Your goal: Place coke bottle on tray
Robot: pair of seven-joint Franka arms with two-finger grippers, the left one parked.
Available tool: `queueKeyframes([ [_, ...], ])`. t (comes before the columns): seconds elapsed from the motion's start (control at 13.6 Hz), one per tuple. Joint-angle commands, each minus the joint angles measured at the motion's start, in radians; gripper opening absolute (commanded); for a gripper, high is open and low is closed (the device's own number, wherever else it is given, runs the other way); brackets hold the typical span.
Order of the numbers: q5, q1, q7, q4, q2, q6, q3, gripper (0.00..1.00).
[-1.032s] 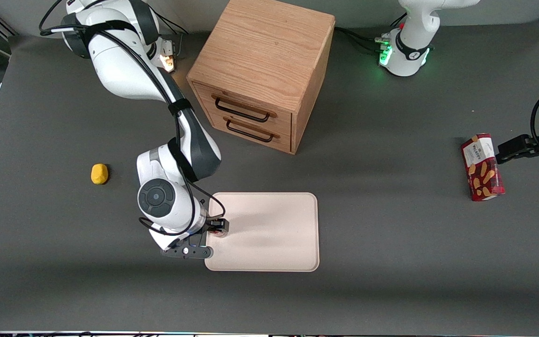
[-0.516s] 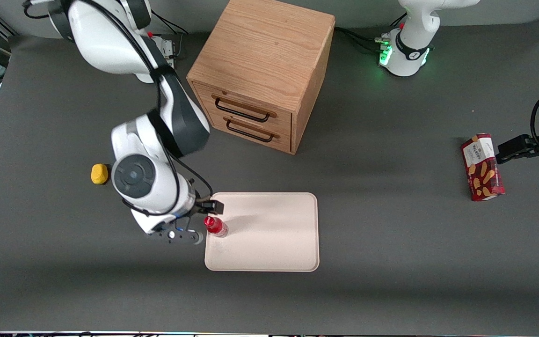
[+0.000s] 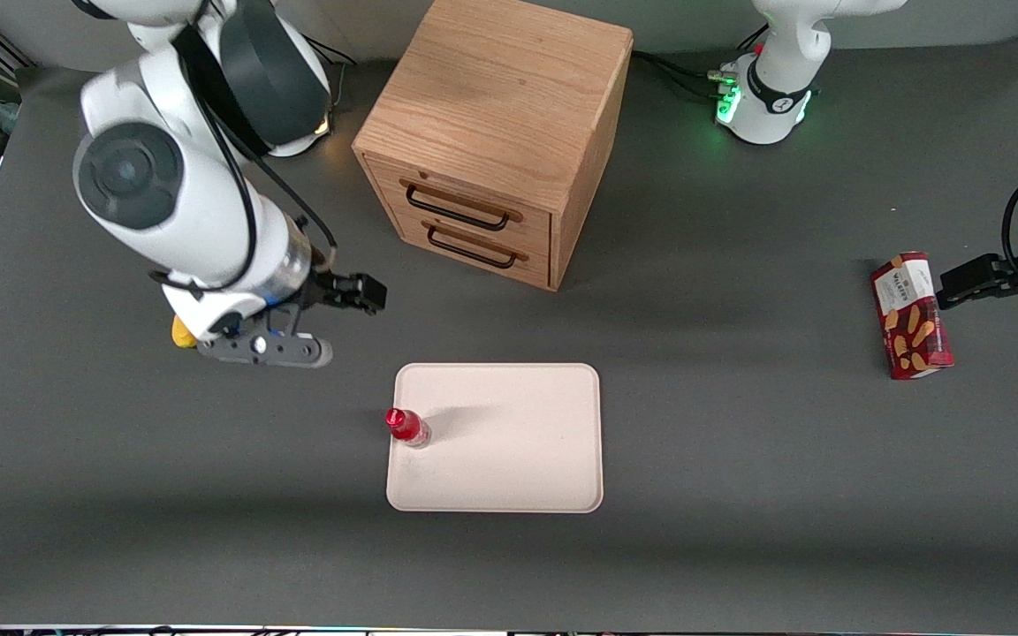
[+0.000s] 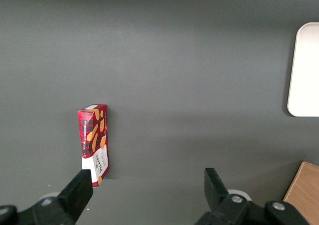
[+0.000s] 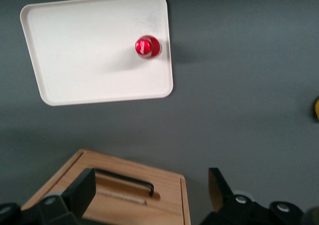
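Observation:
The coke bottle, with its red cap, stands upright on the pale cream-pink tray, close to the tray's rim at the working arm's end. It also shows in the right wrist view on the tray. My right gripper is open and empty, raised high above the table. It is farther from the front camera than the tray, beside the drawer cabinet. Its fingers stand wide apart.
A wooden cabinet with two drawers and black handles stands farther from the camera than the tray. A yellow object is partly hidden under my arm. A red snack box lies toward the parked arm's end.
My gripper let go of the coke bottle, which stays standing on the tray. The gripper rose and drew away from the front camera, toward the working arm's end.

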Motion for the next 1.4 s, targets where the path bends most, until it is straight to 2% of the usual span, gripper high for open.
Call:
queueKeyframes([
  [0.0,-0.015,-0.008,0.019,-0.044,-0.089,-0.046,-0.002,1.0],
  [0.22,-0.013,-0.108,-0.022,-0.179,-0.21,-0.051,0.038,1.0],
  [0.37,-0.016,-0.249,-0.092,-0.294,-0.303,-0.046,0.134,1.0],
  [0.66,-0.078,-0.472,-0.265,-0.46,-0.445,-0.008,0.282,1.0],
  [0.81,-0.09,-0.512,-0.339,-0.542,-0.506,0.036,0.282,1.0],
  [0.96,-0.131,-0.518,-0.405,-0.595,-0.542,0.084,0.274,1.0],
  [1.33,-0.131,-0.52,-0.457,-0.606,-0.536,0.126,0.199,1.0],
])
